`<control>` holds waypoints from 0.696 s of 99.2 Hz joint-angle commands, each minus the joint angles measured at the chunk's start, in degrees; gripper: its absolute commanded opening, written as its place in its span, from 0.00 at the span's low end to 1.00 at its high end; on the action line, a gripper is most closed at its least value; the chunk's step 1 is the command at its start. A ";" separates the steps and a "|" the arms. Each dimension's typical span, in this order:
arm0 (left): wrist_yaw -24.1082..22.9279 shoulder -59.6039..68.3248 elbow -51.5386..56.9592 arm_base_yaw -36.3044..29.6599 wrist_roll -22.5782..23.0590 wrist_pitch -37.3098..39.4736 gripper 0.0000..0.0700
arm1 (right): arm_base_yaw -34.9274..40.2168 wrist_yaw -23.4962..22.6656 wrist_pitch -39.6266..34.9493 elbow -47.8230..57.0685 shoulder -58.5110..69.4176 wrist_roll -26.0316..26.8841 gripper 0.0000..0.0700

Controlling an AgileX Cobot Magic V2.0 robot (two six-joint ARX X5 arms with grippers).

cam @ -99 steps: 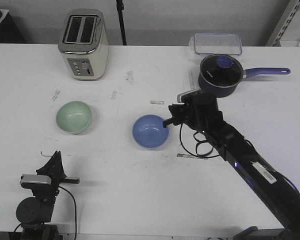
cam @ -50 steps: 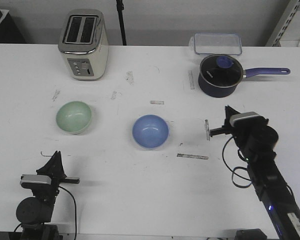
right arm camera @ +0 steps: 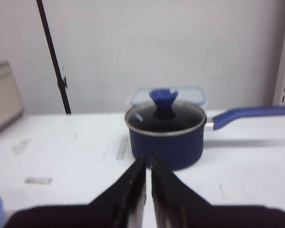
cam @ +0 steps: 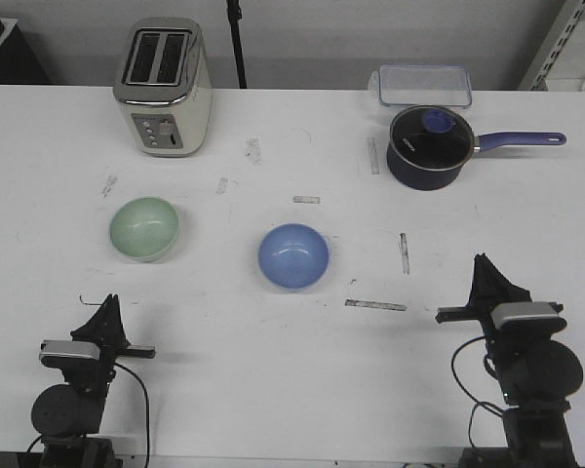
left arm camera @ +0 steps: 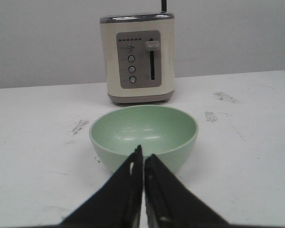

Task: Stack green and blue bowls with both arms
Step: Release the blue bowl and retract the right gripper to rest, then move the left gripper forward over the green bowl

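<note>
Pale mint green glossy bowl and periwinkle blue glossy bowl: apart on white counter. Left claw and right claw: pinched narrow, empty. Advice: spread one claw, pinch one rim squarely, lower centred.

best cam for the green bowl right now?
Left wrist view: the green bowl fills the middle, rim and inside sharp, straight ahead of the shut left tool, with the toaster behind it. The front view shows it smaller from above, apart from the blue bowl. The right wrist view misses it.

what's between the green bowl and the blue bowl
Nothing: in the front view only bare white table separates the green bowl from the blue bowl.
</note>
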 commanded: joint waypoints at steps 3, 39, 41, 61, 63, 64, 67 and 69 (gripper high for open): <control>0.11 -0.09 -1.29 -0.04 -0.13 0.83 0.00 | 0.02 0.44 -4.39 0.09 -4.11 0.74 0.02; 0.11 -0.09 -1.29 -0.04 -0.13 0.83 0.00 | 0.02 1.92 -12.46 0.11 -13.68 0.74 0.02; 0.11 -0.09 -1.29 -0.04 -0.13 0.83 0.00 | 0.02 1.90 -12.46 0.11 -13.88 0.72 0.02; 0.11 -0.09 -1.29 -0.04 -0.13 0.83 0.00 | 0.02 1.77 -12.39 0.11 -14.49 0.72 0.02; 0.11 -0.09 -1.29 -0.04 -0.13 0.83 0.00 | 0.04 1.75 -12.41 0.11 -14.47 0.72 0.02; 0.11 -0.09 -1.29 -0.04 -0.13 0.83 0.00 | 0.02 1.75 -12.41 0.11 -14.47 0.72 0.02; 0.11 -0.09 -1.29 -0.04 -0.13 0.83 0.00 | 0.02 1.75 -12.41 0.11 -14.47 0.72 0.02; 0.11 -0.09 -1.29 -0.04 -0.13 0.83 0.00 | 0.04 1.75 -12.41 0.11 -14.47 0.72 0.02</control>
